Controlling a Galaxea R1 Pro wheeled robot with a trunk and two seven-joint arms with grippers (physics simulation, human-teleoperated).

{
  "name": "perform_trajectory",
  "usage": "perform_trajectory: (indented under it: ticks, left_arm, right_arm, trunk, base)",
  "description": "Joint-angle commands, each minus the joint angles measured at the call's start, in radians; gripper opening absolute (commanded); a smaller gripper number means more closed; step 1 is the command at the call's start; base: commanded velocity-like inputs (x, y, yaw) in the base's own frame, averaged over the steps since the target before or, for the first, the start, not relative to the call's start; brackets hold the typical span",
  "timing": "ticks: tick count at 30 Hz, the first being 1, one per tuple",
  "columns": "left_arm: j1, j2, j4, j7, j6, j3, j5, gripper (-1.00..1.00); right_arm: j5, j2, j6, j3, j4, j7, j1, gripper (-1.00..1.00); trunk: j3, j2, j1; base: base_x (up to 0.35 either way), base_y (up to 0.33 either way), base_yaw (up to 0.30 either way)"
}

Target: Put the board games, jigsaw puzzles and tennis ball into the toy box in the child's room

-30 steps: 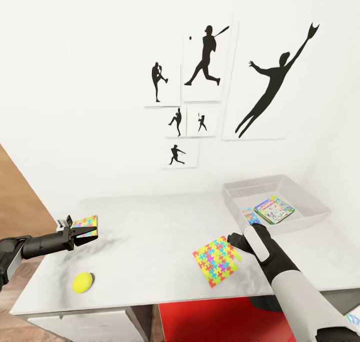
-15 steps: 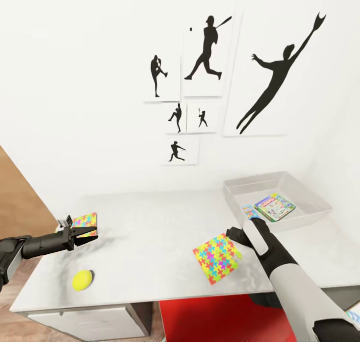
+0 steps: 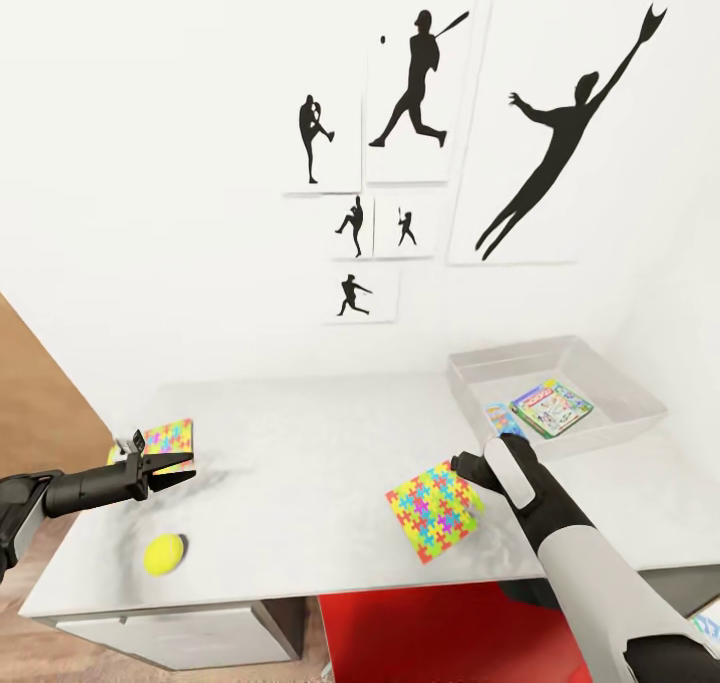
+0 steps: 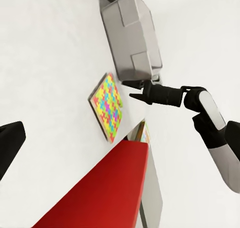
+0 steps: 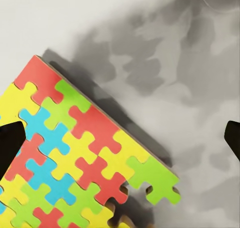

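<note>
— Near jigsaw puzzle (image 3: 434, 511): flat on the table (image 3: 300, 443), close to the near edge, just left of the right gripper (image 3: 466, 465). Probably light and stiff, slick lid; too flat to pinch from above.
— Best taken by the right-hand corner, then, across the thin edges?
— Likely. Square, so no real long axis; turned diamond-wise, one corner toward the toy box (image 3: 610, 383) at far right. Right fingers spread wide in the wrist view, holding nothing.
— And the other puzzle (image 3: 168, 437)?
— Far left, lying flat behind the left gripper (image 3: 170, 471). Fingers there parted, empty. Tennis ball (image 3: 164, 555) near left; will roll if nudged.
</note>
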Motion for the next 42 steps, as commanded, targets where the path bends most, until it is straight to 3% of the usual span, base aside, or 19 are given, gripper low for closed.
perform_trajectory:
  ticks: [1, 24, 32, 42]
  left_arm:
    - [-0.001, 0.000, 0.000, -0.004, 0.010, 0.000, 0.000, 1.00]
    - [-0.001, 0.003, 0.000, -0.004, 0.009, 0.001, 0.000, 1.00]
    - [-0.001, 0.003, 0.000, -0.004, 0.009, 0.001, 0.000, 1.00]
    - [-0.001, 0.003, 0.000, -0.004, 0.009, 0.001, 0.000, 1.00]
  right_arm:
    - [-0.011, -0.002, 0.001, 0.006, -0.001, -0.010, -0.001, 1.00]
    - [-0.016, 0.004, 0.003, 0.011, -0.001, -0.005, -0.001, 1.00]
    - [-0.011, -0.002, 0.002, 0.012, -0.001, 0.084, -0.001, 1.00]
    - [-0.009, -0.008, 0.001, 0.012, -0.001, 0.095, 0.001, 1.00]
  trunk:
    - [-0.004, -0.002, 0.001]
    - [-0.042, -0.002, 0.001]
    - [-0.055, -0.002, 0.001]
    - [-0.071, -0.002, 0.001]
  base:
    - [0.000, 0.000, 0.000]
    - [0.000, 0.000, 0.000]
    - [0.000, 0.000, 0.000]
    - [0.000, 0.001, 0.000]
